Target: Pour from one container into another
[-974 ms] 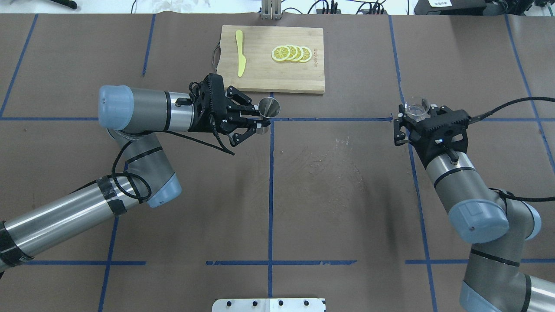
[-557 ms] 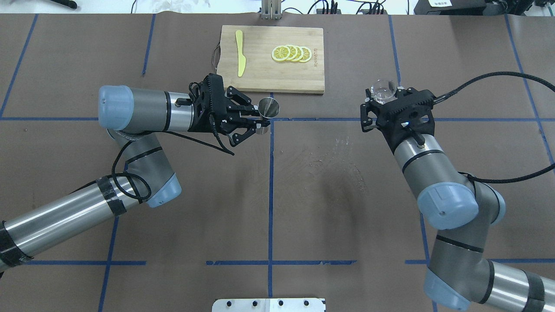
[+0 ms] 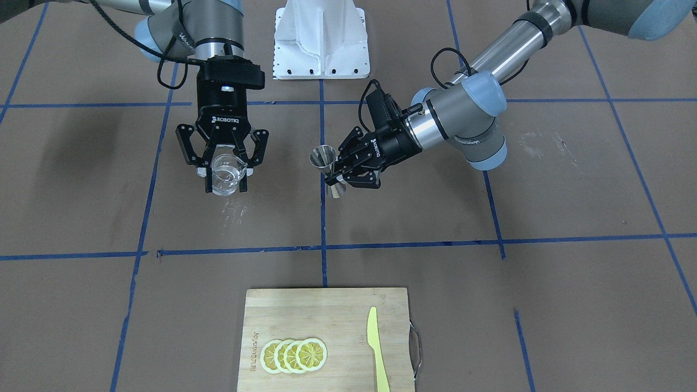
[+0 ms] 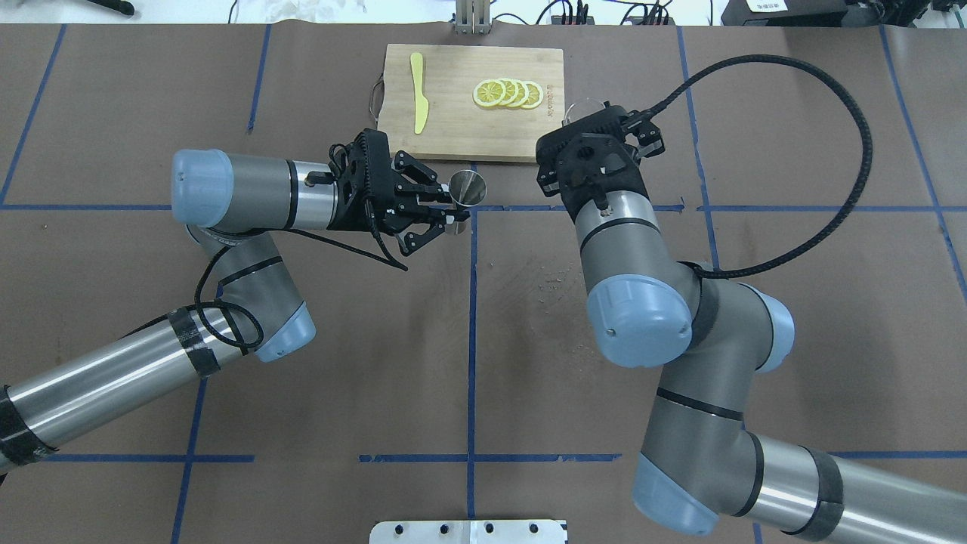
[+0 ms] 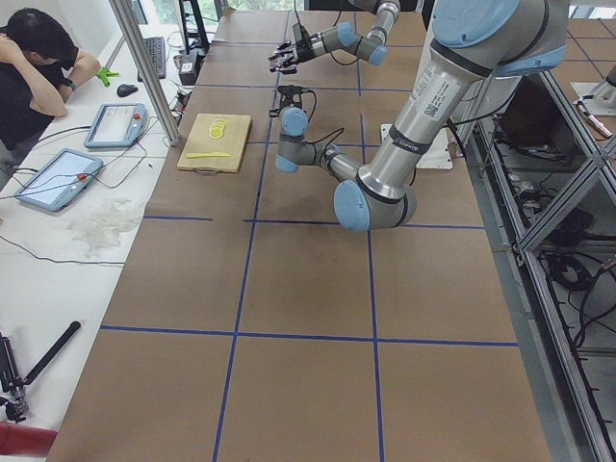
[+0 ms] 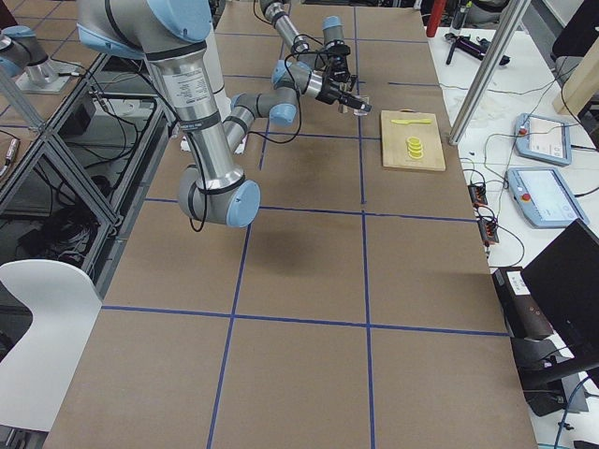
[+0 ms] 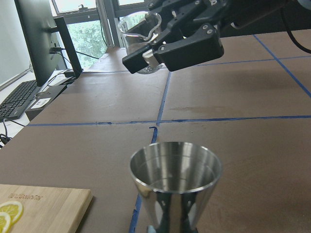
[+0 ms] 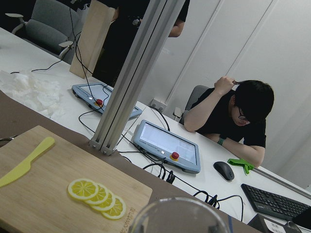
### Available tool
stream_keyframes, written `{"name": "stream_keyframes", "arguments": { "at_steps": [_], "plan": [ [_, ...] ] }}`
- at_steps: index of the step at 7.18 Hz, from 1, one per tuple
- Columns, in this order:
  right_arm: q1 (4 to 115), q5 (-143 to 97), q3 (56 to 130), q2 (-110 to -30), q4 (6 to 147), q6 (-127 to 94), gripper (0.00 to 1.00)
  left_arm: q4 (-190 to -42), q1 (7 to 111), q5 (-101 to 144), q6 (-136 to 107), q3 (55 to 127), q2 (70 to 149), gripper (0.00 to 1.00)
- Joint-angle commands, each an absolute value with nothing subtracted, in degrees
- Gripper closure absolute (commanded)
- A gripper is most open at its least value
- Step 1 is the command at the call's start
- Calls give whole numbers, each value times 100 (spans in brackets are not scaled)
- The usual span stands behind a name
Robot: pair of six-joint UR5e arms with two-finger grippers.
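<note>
The small clear cup (image 3: pixel 226 174) hangs upright above the table with my right gripper (image 3: pixel 225 185) shut on it, fingers pointing away from the robot. Only its rim (image 4: pixel 577 111) shows past the wrist in the overhead view. The steel hourglass jigger (image 3: pixel 325 158) is held upright at its waist by my left gripper (image 3: pixel 336 175), which is shut on it. The jigger's open top (image 4: pixel 468 187) faces up. The cup sits to the robot's right of the jigger, a gap apart. In the left wrist view the cup (image 7: pixel 138 36) is higher than and beyond the jigger's mouth (image 7: pixel 175 167).
A bamboo cutting board (image 4: pixel 461 132) lies at the far side with lemon slices (image 4: pixel 508 93) and a yellow knife (image 4: pixel 418 92) on it. Blue tape lines cross the brown table. An operator (image 5: pixel 38 58) sits past the far edge, beside tablets.
My right arm has swung left with the clear cup, from the table's right part to near the board's right corner. The left arm and jigger have not moved.
</note>
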State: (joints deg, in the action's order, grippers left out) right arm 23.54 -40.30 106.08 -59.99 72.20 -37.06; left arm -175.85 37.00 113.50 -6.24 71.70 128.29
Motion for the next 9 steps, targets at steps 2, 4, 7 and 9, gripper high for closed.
{"name": "stream_keyframes", "arguments": {
  "at_steps": [2,4,7,9],
  "plan": [
    [2049,-3639,10600,-5634,7919,-3709,100,-17543,3700,11347,-668,7137,12814,100],
    [1943,-3551,10600,-5581,8093,-3709,100,-17534,3700,11347,-809,7128,12814,100],
    [1750,-3306,10591,-5177,9122,-3700,100,-17534,3691,11347,-809,7128,12814,100],
    [1740,-3209,10085,-4915,9123,-3683,100,-17534,3691,11347,-809,7128,12814,100]
  ]
}}
